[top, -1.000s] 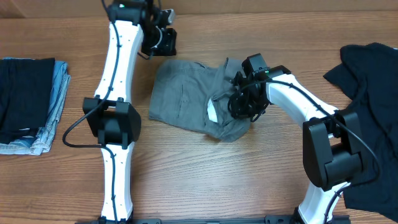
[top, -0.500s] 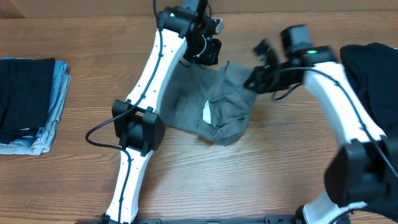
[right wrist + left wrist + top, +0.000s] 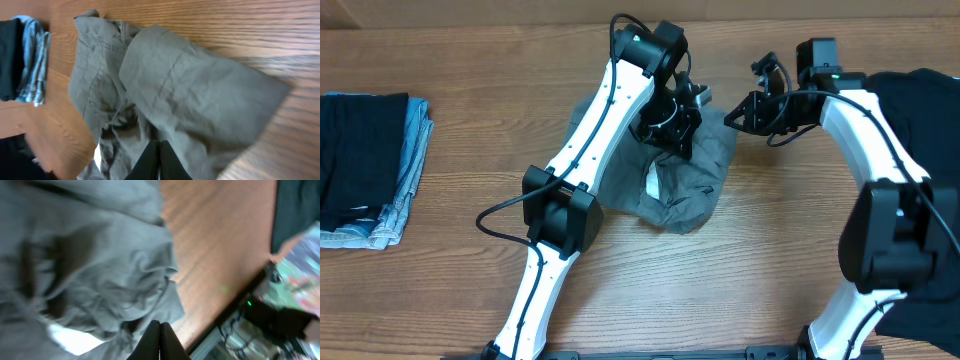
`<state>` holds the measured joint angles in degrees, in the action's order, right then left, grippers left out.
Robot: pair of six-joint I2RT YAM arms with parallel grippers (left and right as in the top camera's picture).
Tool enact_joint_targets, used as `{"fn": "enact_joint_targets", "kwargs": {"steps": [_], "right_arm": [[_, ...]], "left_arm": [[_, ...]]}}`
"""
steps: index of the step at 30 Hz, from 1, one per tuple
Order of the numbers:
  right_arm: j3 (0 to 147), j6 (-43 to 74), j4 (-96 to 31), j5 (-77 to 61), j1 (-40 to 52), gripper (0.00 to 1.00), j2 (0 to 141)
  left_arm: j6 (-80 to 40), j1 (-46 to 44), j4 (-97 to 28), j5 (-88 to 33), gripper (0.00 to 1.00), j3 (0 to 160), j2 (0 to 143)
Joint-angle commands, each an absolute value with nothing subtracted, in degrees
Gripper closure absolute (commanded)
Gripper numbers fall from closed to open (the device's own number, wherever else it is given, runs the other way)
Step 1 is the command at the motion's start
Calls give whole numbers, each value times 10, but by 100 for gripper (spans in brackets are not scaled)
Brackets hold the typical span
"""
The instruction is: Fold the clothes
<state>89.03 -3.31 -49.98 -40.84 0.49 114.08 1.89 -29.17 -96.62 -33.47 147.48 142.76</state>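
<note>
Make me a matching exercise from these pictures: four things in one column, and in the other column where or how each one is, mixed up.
Things:
1. grey shorts
2. black garment
3. folded stack of clothes
4. left gripper

Descriptions:
A. at the left edge of the table
B. shut, over grey fabric
C. rumpled, in the middle of the table
D. at the table's right edge

Pairs: 1-C, 2-D, 3-A, 4-B
</note>
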Motion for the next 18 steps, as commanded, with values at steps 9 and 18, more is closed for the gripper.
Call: {"fn": "enact_joint_targets", "kwargs": {"steps": [9, 18], "right_arm": [[891, -91, -469, -522, 16, 96, 1198], [857, -75, -429, -526, 36, 96, 1239]], "left_arm": [[85, -311, -832, -494, 96, 1239, 1432], [26, -313, -813, -380, 96, 1171, 1432]]}}
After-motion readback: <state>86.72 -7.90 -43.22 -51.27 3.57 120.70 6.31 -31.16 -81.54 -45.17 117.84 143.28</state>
